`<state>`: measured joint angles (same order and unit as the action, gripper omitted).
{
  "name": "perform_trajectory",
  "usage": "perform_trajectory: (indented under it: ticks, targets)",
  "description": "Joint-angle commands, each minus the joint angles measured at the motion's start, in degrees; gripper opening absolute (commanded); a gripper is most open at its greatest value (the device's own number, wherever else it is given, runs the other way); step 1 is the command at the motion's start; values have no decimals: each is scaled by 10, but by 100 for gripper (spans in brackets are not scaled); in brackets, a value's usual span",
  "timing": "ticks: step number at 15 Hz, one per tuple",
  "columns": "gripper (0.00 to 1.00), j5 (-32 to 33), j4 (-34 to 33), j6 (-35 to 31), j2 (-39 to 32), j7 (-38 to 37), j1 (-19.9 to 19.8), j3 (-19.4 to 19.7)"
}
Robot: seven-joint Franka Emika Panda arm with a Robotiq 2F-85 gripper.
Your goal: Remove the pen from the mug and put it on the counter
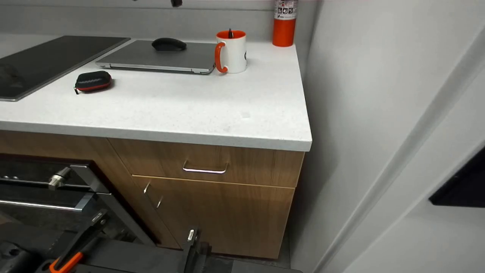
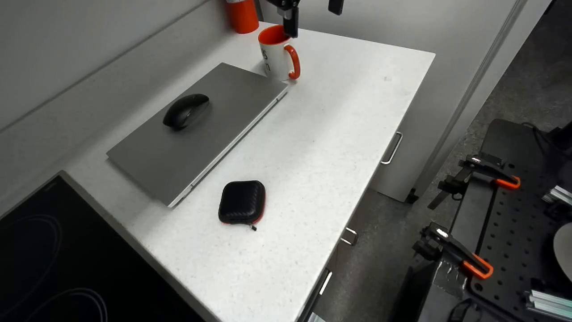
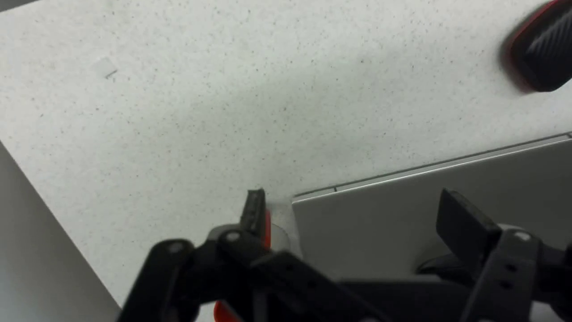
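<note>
One white counter (image 1: 189, 106) meets a grey wall (image 1: 113, 22). One pen (image 1: 230, 34), seen in an exterior view alone, sticks up from one mug (image 1: 235, 57); in the wrist view the one gripper (image 3: 355, 210) covers most of the mug, its two fingers (image 3: 253, 210) wide apart. Just beside the mug lies one laptop (image 1: 142, 58) bearing one mouse (image 1: 169, 44); beyond, one canister (image 1: 283, 32); well apart, one case (image 2: 242, 201). Open counter runs from mug to front edge (image 1: 208, 140).
</note>
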<state>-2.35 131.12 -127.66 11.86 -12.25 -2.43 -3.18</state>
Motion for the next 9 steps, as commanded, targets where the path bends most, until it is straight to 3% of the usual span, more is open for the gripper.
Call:
perform_trajectory:
  ticks: [1,9]
  targets:
    - [100,2,-8,2,-11,-1,6,8]
    - [100,5,-24,-14,-41,-28,0,11]
